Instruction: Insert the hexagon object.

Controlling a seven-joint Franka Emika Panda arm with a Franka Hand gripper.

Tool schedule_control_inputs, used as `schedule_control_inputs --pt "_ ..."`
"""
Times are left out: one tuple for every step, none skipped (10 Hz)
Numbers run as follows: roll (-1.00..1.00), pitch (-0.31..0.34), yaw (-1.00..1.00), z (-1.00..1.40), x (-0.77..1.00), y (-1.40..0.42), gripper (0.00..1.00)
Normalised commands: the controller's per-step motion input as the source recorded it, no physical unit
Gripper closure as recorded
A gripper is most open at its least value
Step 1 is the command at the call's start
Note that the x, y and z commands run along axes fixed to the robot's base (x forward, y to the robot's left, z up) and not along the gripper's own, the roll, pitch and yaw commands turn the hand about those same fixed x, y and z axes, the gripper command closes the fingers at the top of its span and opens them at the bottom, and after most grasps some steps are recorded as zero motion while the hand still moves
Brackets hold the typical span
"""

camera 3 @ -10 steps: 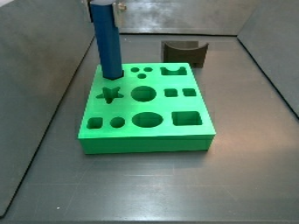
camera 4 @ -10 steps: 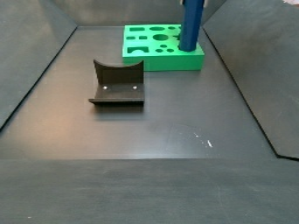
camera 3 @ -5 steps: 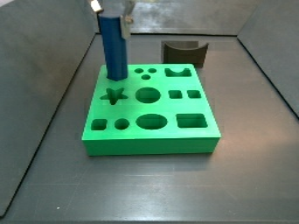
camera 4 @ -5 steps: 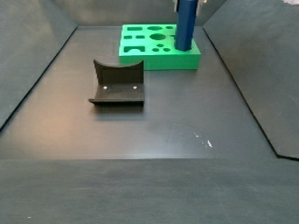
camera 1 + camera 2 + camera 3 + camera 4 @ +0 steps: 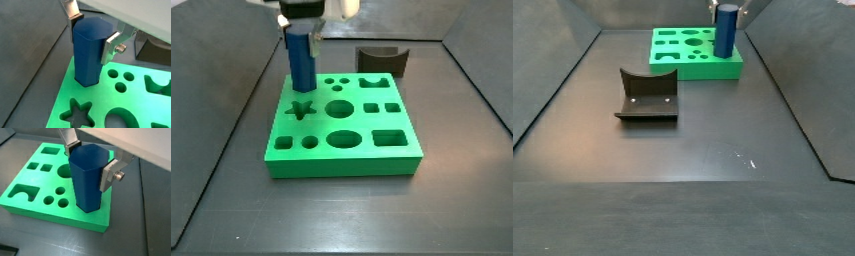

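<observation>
The hexagon object (image 5: 301,62) is a blue faceted bar. It stands upright with its lower end in a hole near a corner of the green block (image 5: 365,121), next to the star hole (image 5: 299,109). My gripper (image 5: 299,30) comes down from above and is shut on the bar's top; in both wrist views the silver fingers (image 5: 110,44) (image 5: 109,172) press on opposite sides of the bar (image 5: 88,55) (image 5: 88,180). The bar (image 5: 724,32) and the green block (image 5: 700,68) also show at the far end of the floor in a side view.
The dark fixture (image 5: 647,96) stands on the floor apart from the green block; in a side view it (image 5: 381,60) is behind the block. Several other shaped holes lie in the block's top (image 5: 40,180). Grey walls enclose the dark floor (image 5: 687,170).
The gripper has come down with the blue bar. The bar has sunk lower into its hole, so less of it stands above the green block.
</observation>
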Motion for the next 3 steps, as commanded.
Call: schedule_control_inputs --pt "-0.07 -0.020 0.00 -0.12 0.00 0.00 1.00" --pt "-0.05 0.000 0.00 0.00 0.00 0.03 1.00" --pt "0.00 0.000 0.00 0.00 0.00 0.00 1.00"
